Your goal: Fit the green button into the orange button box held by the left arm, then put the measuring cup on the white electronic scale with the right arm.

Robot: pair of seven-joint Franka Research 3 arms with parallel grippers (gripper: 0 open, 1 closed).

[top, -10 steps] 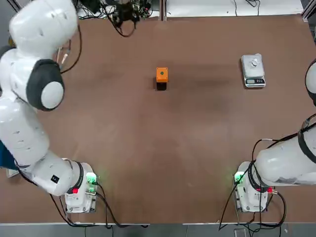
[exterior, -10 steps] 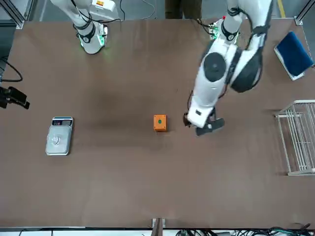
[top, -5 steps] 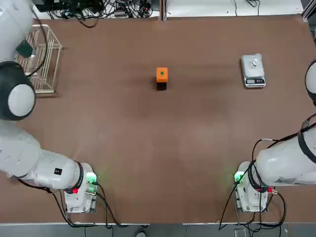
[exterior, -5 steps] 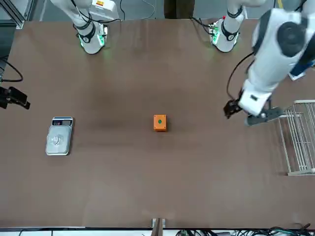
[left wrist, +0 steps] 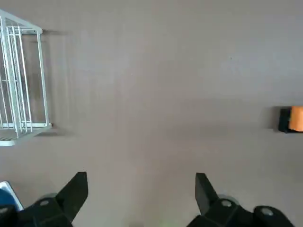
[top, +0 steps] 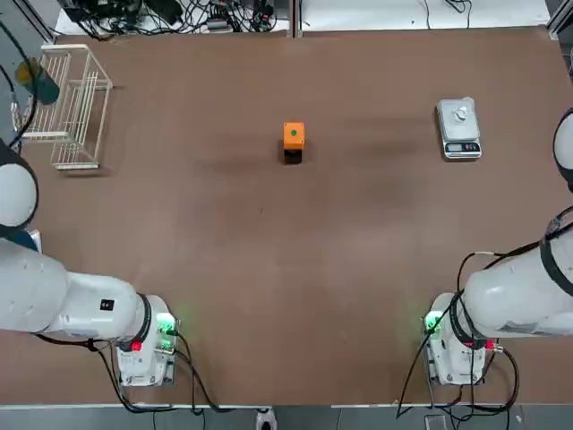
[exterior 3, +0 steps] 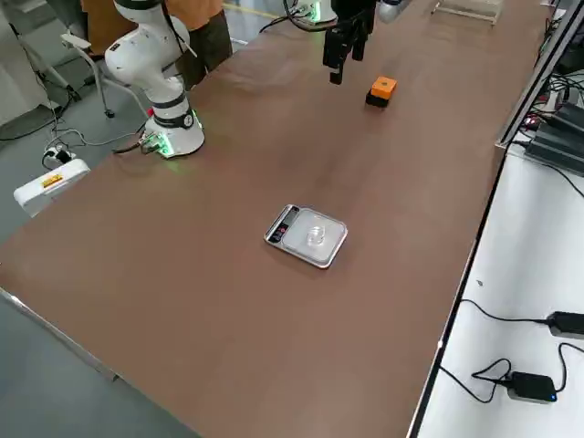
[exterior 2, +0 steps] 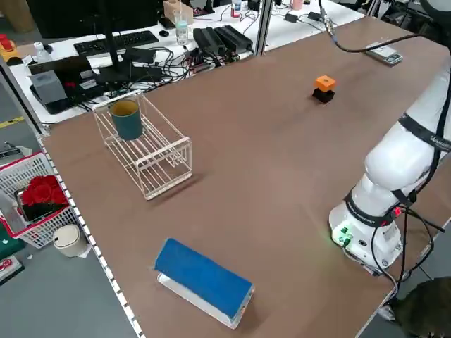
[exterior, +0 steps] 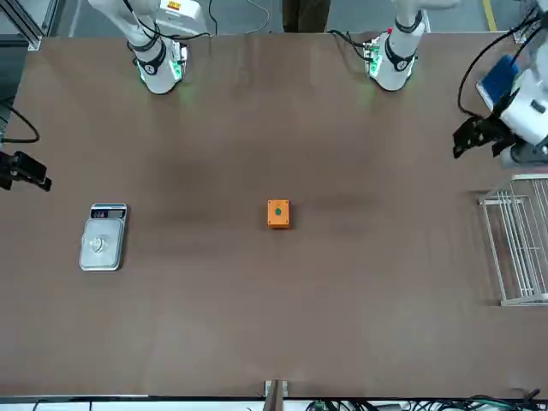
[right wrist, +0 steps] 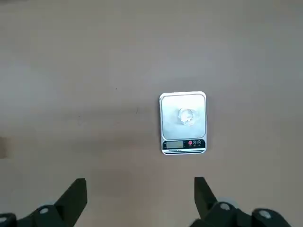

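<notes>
The orange button box (top: 293, 135) stands at mid-table with the green button (top: 293, 134) seated in its top face; it also shows as the box (exterior: 277, 212) from the front and at the wrist picture's edge (left wrist: 297, 118). Far to the robot's right, the white electronic scale (top: 458, 128) carries the clear measuring cup (top: 461, 114) on its plate (right wrist: 186, 116). My left gripper (left wrist: 140, 189) hangs open and empty, high over the table's left side (exterior: 473, 139), far from the box. High above the scale (right wrist: 183, 122), my right gripper (right wrist: 139, 194) is open and empty.
The box's own black base shows at its near side. A white wire basket (top: 81, 107) with a teal cup (exterior 2: 127, 120) in it stands at the far left. A blue flat object (exterior 2: 204, 278) lies at the left edge. Cables run along the far edge.
The left arm has swung away from beside the orange box to the robot's left, toward the wire basket. Box, scale, cup and right arm have not moved.
</notes>
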